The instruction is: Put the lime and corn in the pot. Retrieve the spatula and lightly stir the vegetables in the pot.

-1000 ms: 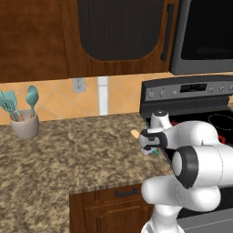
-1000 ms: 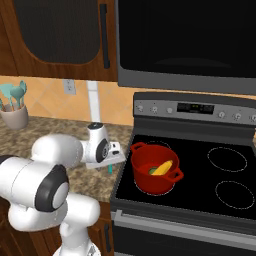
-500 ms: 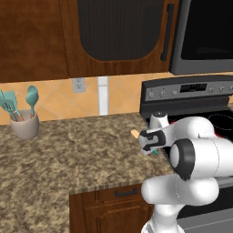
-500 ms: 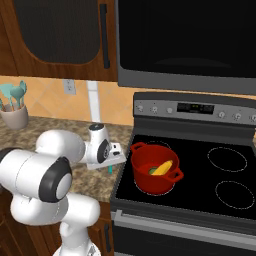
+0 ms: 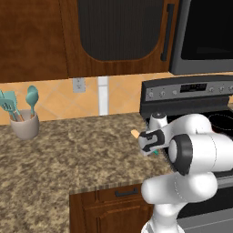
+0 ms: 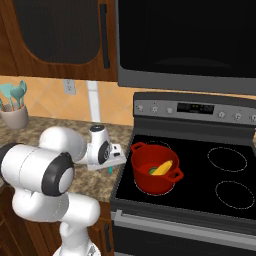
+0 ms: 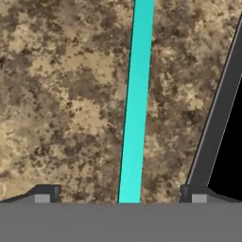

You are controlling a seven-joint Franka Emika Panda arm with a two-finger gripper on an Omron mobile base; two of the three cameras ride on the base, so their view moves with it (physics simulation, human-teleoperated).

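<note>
My end effector (image 7: 120, 198) hangs low over the speckled brown tabletop (image 7: 61, 94), its two dark fingertips (image 7: 46, 194) spread wide apart with nothing between them but the spatula's teal handle, which they straddle without touching. The spatula (image 7: 137, 99) lies flat on the tabletop, its handle running straight away from me between the tips (the stove's dark edge cuts across on the right of the hand view). From the left base view my end effector (image 5: 150, 142) sits at the right end of the tabletop (image 5: 68, 154), just beside the stove, and the spatula's cream-tan blade (image 5: 135, 133) pokes out to its left. Just right of that, on the stove (image 6: 200, 165), the red pot (image 6: 154, 169) stands on the near left burner, with the yellow corn (image 6: 162, 168) lying inside it and the green lime (image 6: 151, 170) tucked against the corn's left side. Farther off, at the far left of the tabletop near the wall, a beige cup (image 5: 25, 124) holds teal utensils (image 5: 18, 100).
</note>
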